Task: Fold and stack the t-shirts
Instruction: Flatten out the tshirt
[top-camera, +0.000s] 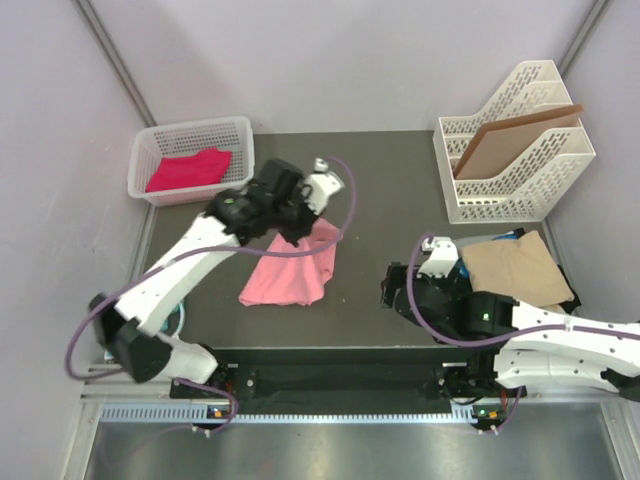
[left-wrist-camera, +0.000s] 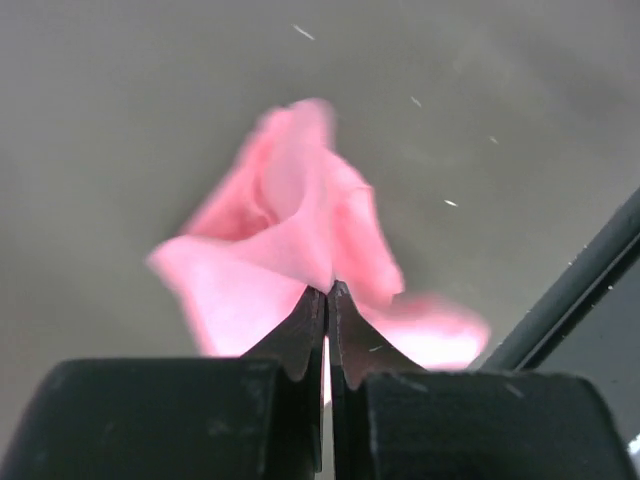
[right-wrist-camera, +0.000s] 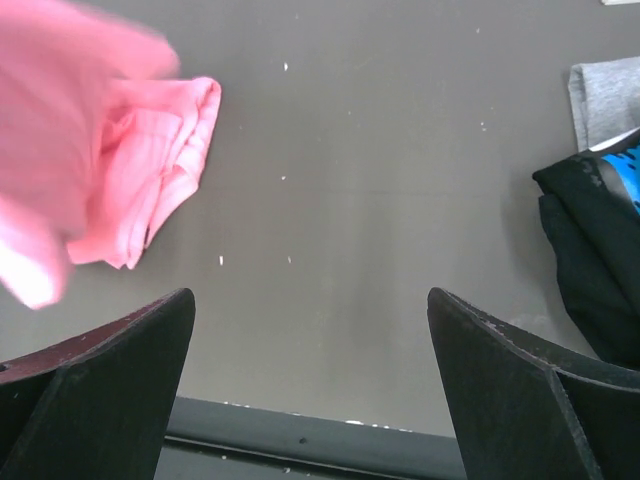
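My left gripper is shut on the upper edge of the salmon pink t-shirt and lifts it, so the cloth hangs down onto the dark table. In the left wrist view the pink cloth bunches above the closed gripper. My right gripper is open and empty, well above the table right of the shirt; its view shows the pink shirt at upper left. A magenta-pink t-shirt lies in the white basket. A tan t-shirt tops a pile at the right, over black and blue cloth.
A white file rack holding a stiff brown board stands at the back right. Grey cloth lies beside the pile. The table's front edge runs just below my right gripper.
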